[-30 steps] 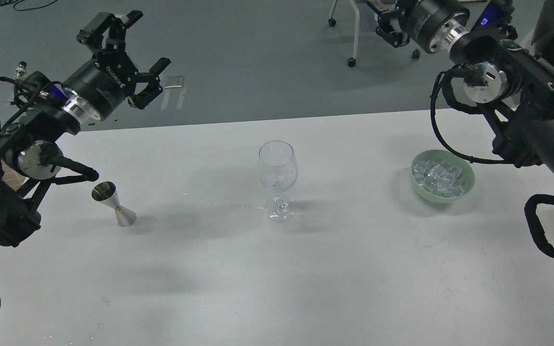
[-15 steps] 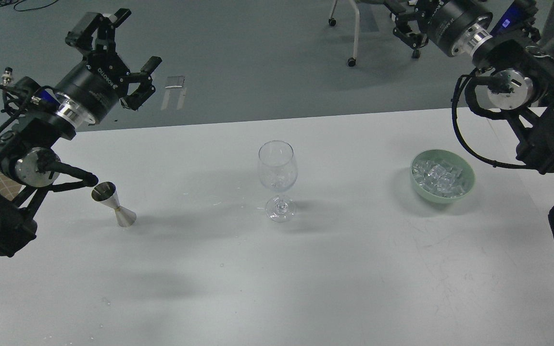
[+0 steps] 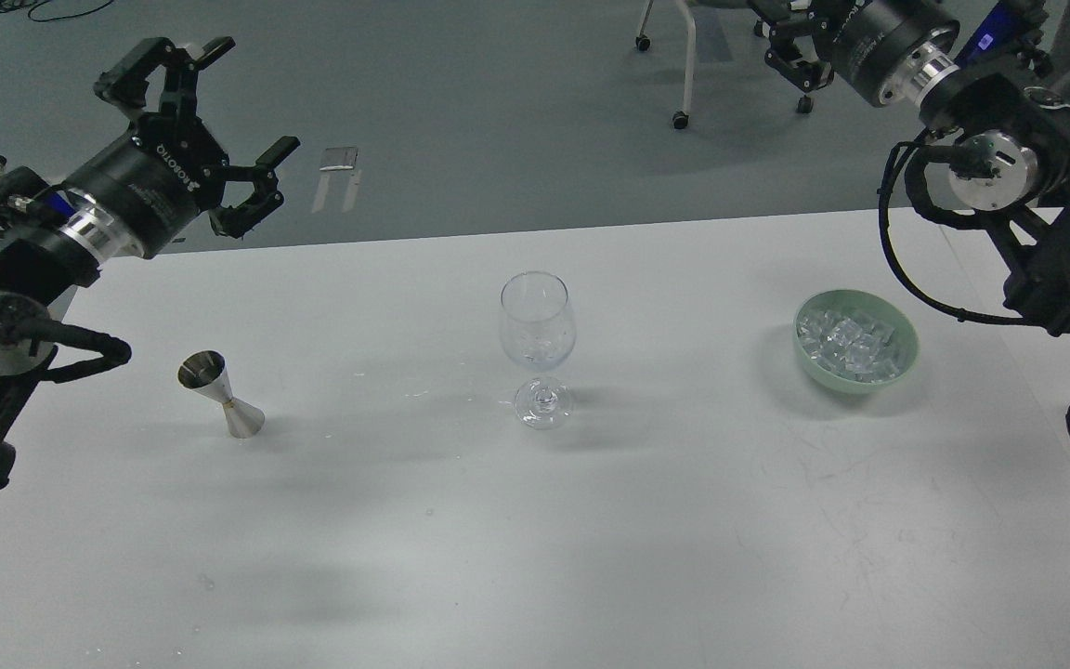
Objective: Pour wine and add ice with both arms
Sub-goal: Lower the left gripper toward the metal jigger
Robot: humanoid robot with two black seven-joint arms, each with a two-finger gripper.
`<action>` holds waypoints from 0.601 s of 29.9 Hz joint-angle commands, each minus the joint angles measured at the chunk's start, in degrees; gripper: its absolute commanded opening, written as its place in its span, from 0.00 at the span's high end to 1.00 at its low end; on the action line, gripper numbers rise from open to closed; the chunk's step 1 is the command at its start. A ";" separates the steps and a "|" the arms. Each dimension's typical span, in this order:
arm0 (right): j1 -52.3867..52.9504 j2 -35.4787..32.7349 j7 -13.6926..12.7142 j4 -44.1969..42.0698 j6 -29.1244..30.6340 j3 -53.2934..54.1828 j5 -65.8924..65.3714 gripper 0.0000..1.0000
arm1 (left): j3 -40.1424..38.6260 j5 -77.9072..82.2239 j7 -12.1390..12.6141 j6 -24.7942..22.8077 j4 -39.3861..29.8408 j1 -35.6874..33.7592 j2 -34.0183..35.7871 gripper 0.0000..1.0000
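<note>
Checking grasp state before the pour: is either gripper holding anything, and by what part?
The left gripper is open and empty. The right gripper is partly cut off by the frame edge, with nothing seen in it. The jigger, wine glass and ice sit untouched.

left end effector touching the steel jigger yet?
Apart. The head view shows the left end effector raised past the table's far edge, fingers spread, with bare white table between it and the silver double-cone metal jigger standing alone.

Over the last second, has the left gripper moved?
Yes. The left gripper has drifted left, away from the wine glass, which has stayed put on the table. Its fingers are spread, holding nothing.
</note>
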 commanded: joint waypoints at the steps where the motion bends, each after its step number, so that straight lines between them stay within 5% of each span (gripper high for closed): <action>1: 0.04 -0.13 -0.01 -0.02 0.05 -0.01 0.00 0.00 | -2.26 -0.08 -1.87 0.55 -0.84 2.90 2.37 0.03; 5: 0.04 -0.05 -0.01 0.25 0.05 -0.01 0.00 0.00 | -2.36 0.88 -3.99 1.43 -0.84 3.08 2.02 0.03; 11: 0.21 -0.57 -0.01 2.00 0.05 -0.01 0.00 0.00 | -2.62 3.26 -3.11 1.52 -2.15 2.99 0.96 0.03; 18: -0.31 -4.44 -0.01 3.94 0.05 -0.18 0.00 0.00 | -12.44 -6.13 3.38 1.96 -9.61 12.28 5.97 0.03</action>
